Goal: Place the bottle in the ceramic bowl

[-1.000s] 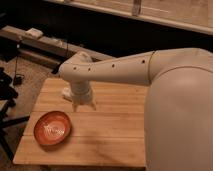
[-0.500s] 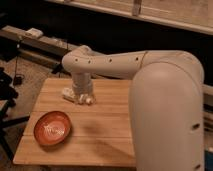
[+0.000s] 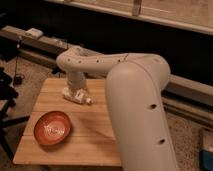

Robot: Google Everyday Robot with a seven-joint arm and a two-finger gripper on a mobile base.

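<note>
The bottle [image 3: 80,96] is small and pale with tan patches. It lies on its side on the wooden table [image 3: 90,134], near the far edge, with its pale tip pointing right. My gripper [image 3: 75,90] hangs from the white arm and sits right over the bottle's left part, hiding some of it. The orange-red ceramic bowl [image 3: 52,128] stands empty at the table's front left, well apart from the bottle and gripper.
My bulky white arm [image 3: 137,110] fills the right half of the view and covers the table's right side. A dark stand [image 3: 6,100] is left of the table. A ledge with a small white box [image 3: 35,33] runs behind.
The arm's big link has swung closer and covers more of the right side. The gripper has moved sideways and a little down, and hangs over the bottle. The bowl has not moved.
</note>
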